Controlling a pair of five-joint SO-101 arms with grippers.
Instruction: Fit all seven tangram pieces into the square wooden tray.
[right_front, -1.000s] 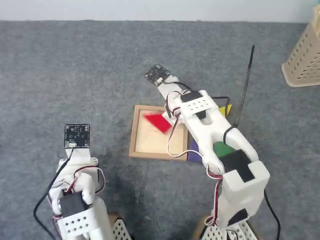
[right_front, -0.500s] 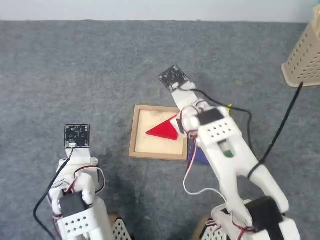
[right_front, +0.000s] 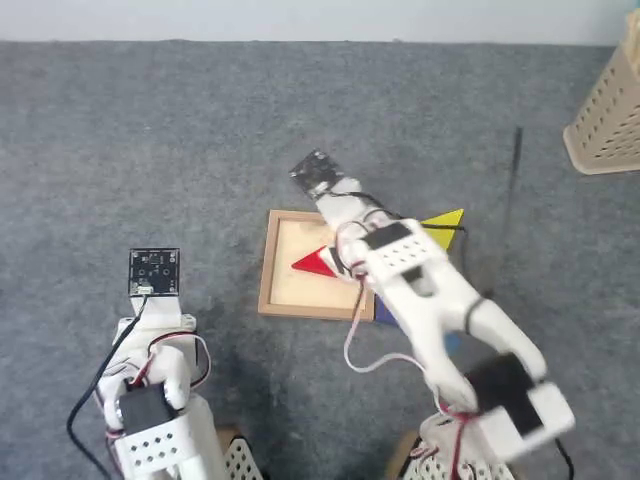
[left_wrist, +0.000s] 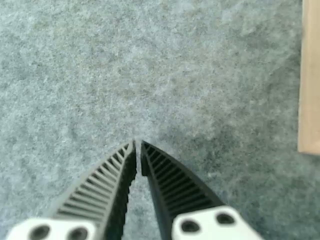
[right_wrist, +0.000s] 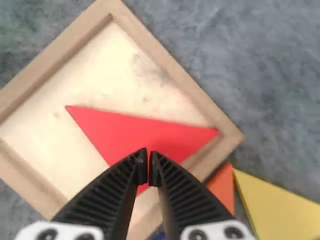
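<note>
1 red triangle (right_wrist: 140, 135) lies inside 1 tray (right_wrist: 55, 54); 1 yellow triangle (right_wrist: 275, 205) and 1 orange piece (right_wrist: 222, 182) outside. Left gripper (left_wrist: 138, 146) and right gripper (right_wrist: 148, 160): jaws closed, empty.

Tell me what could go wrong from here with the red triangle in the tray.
1. The red triangle touches the tray rim with one tip; it may sit propped, not flat.
2. The right gripper, shut over it, could drag it sideways.
3. The orange piece and yellow triangle crowd the tray's corner; grabbing one may nudge the tray.
</note>
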